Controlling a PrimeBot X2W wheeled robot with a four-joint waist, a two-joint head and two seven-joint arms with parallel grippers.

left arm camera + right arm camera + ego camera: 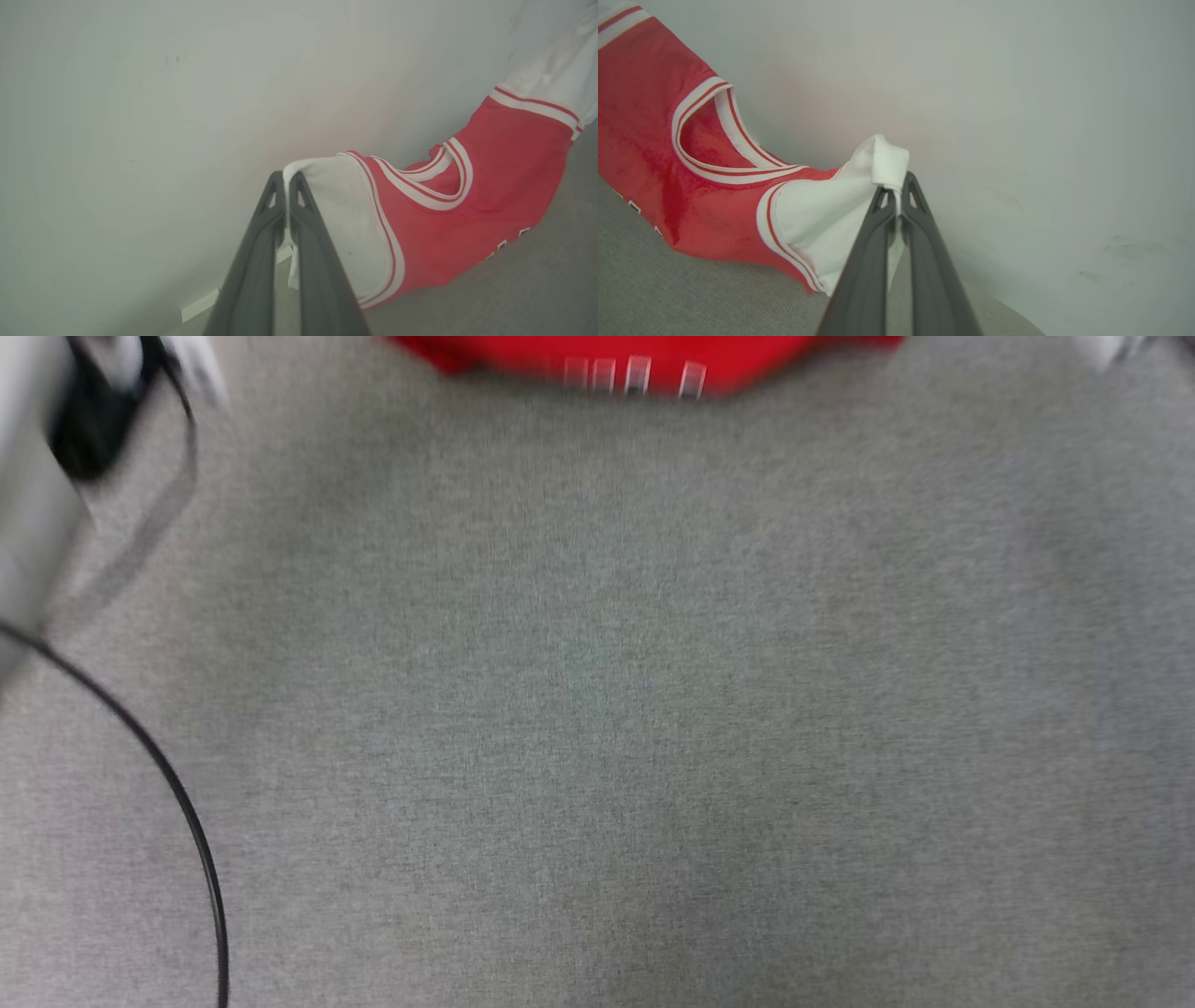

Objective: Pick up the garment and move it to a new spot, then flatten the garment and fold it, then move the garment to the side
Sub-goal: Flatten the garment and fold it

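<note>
At the left, the left gripper is clamping its two long dark fingers tight on the edge of one white short sleeve of the garment, a red basketball-style jersey with white-and-red striped trim. The jersey is sagging between the two arms in front of a pale plain wall, over the far part of the grey woven fabric surface. At the right, the right gripper is pinching the bunched edge of the other white sleeve just as tightly.
</note>
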